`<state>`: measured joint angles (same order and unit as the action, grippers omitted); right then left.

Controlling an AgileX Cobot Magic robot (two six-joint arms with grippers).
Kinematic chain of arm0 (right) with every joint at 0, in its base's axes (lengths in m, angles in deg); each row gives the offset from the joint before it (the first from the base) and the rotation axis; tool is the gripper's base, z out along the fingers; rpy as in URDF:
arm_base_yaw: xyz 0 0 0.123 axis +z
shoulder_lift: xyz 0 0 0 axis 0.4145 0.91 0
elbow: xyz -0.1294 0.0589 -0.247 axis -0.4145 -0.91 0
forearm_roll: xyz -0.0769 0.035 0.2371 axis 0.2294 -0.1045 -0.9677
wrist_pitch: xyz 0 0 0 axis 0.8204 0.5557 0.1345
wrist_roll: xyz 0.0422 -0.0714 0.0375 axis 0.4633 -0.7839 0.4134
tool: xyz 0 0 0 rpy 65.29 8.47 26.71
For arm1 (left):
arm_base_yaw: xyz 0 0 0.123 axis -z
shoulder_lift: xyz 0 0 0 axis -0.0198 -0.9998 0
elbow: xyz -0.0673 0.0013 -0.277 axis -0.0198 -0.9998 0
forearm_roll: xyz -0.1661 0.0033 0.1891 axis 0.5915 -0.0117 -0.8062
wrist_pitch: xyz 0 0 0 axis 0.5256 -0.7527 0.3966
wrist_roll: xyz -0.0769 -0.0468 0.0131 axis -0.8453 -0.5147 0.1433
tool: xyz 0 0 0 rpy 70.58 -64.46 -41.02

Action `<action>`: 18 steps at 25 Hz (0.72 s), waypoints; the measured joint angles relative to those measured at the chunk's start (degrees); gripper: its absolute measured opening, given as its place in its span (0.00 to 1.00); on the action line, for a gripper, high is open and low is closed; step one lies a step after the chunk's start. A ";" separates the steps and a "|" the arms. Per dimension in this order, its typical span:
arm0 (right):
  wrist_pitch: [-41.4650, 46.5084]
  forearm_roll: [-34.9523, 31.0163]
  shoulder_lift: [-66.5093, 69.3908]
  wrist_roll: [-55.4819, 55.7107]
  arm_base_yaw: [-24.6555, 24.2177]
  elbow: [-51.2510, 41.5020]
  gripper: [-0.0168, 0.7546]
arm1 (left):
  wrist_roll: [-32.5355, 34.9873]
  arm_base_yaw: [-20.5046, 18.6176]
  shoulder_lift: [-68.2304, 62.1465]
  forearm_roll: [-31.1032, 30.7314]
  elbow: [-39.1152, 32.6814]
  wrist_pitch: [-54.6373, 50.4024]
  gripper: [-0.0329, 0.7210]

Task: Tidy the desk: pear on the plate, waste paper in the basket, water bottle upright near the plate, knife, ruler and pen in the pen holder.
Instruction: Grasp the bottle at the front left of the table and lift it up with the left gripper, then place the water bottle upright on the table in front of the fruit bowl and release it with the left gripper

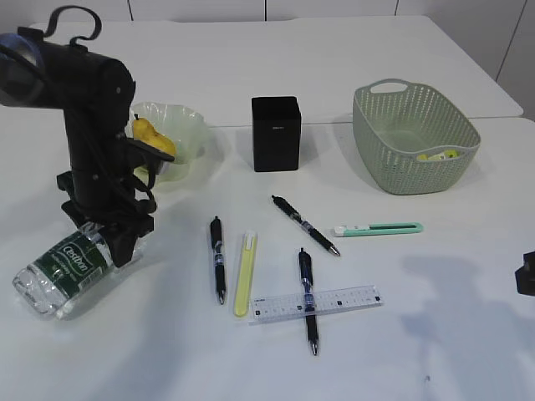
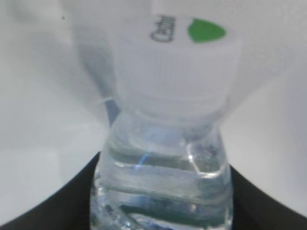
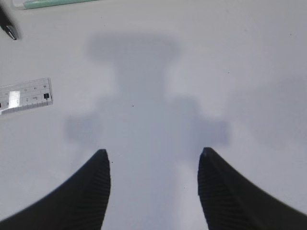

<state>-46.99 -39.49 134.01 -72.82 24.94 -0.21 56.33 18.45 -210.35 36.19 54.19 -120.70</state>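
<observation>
Desk-tidying is partly done, judging by how things lie on the white worktop (image 1: 251,75). Largest of the pieces is the sage green basket (image 1: 415,138) at the back right, with the yellow waste paper (image 1: 440,154) already lying inside it against the near wall. At the back left the pale green plate (image 1: 188,125) carries the pear (image 1: 152,136), so that pairing also looks settled.

Next in size, the water bottle (image 1: 63,269) lies on its side at the front left, well apart from the plate, cap end toward the left arm. The left gripper (image 1: 117,238) is down over that end, and the left wrist view shows the bottle's neck and white cap (image 2: 177,67) sitting between the two dark fingers (image 2: 62,206). The jaws appear closed on the bottle's shoulder, which would suit tipping it upright, though actual contact is hard to confirm at this range.

The black pen holder (image 1: 276,134) stands at the back centre, nothing visibly in it; its place between plate and basket keeps it reachable by either arm.

The right gripper (image 3: 153,187) hangs with its jaws parted and nothing between them over bare worktop, seemingly waiting.

Smallest are the loose items in the middle: the transparent ruler (image 1: 316,304) with a pen (image 1: 308,301) lying across it, two more pens (image 1: 217,259) (image 1: 305,225), a yellow-green stick-shaped item (image 1: 245,273), and the mint green knife (image 1: 378,228) nearest the basket.
</observation>
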 joint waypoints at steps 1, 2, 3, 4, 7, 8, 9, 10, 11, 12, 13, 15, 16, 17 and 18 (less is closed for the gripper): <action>0.00 -0.16 0.00 0.00 0.00 0.00 0.62 | -0.63 0.00 0.95 0.11 0.00 0.12 0.58; 0.00 -0.41 0.00 0.00 0.00 0.00 0.62 | -1.18 0.00 2.06 0.24 0.00 0.12 0.58; 0.00 -0.52 0.00 0.00 0.00 0.00 0.62 | -1.47 0.00 3.06 0.34 0.00 0.12 0.58; 0.10 -0.76 0.00 0.00 0.00 0.00 0.62 | -1.85 0.00 4.22 0.43 0.00 0.12 0.58; 0.10 -0.99 0.00 0.00 0.00 0.00 0.62 | -2.74 0.00 7.25 1.25 0.00 0.12 0.58; 0.10 -0.99 0.00 0.00 0.00 0.00 0.62 | -2.99 0.00 8.32 1.68 0.00 0.00 0.58; 0.10 -1.07 0.00 0.00 0.00 0.00 0.62 | -3.42 0.00 9.44 2.07 0.00 -0.07 0.58; 0.10 -1.07 0.00 0.00 0.00 0.00 0.62 | -3.94 0.00 10.58 2.37 0.00 -0.12 0.58; 0.10 -1.07 0.00 0.00 0.00 0.00 0.62 | -4.61 0.00 11.54 2.63 0.00 -0.21 0.58; 0.10 -1.07 0.00 0.00 0.00 0.00 0.62 | -5.24 0.00 12.71 2.74 0.00 -0.37 0.58; 0.10 -1.12 0.00 0.00 0.00 0.00 0.62 | -5.78 0.00 13.90 2.74 0.00 -0.50 0.57; 0.10 -1.21 0.00 0.00 0.00 0.00 0.62 | -6.90 0.00 16.11 2.64 0.00 -0.98 0.57; 0.10 -1.21 0.00 0.00 0.00 0.00 0.62 | -7.45 0.00 17.42 2.64 0.00 -1.11 0.57; 0.10 -1.25 0.00 0.00 0.00 0.00 0.62 | -7.60 0.00 18.79 2.64 0.00 -1.24 0.57; 0.10 -1.25 0.00 0.00 0.00 0.00 0.62 | -7.75 0.00 19.90 2.64 -0.10 -1.33 0.57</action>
<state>-46.89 -40.75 134.01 -72.82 24.94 -0.21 48.58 18.45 -190.45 38.82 54.08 -122.03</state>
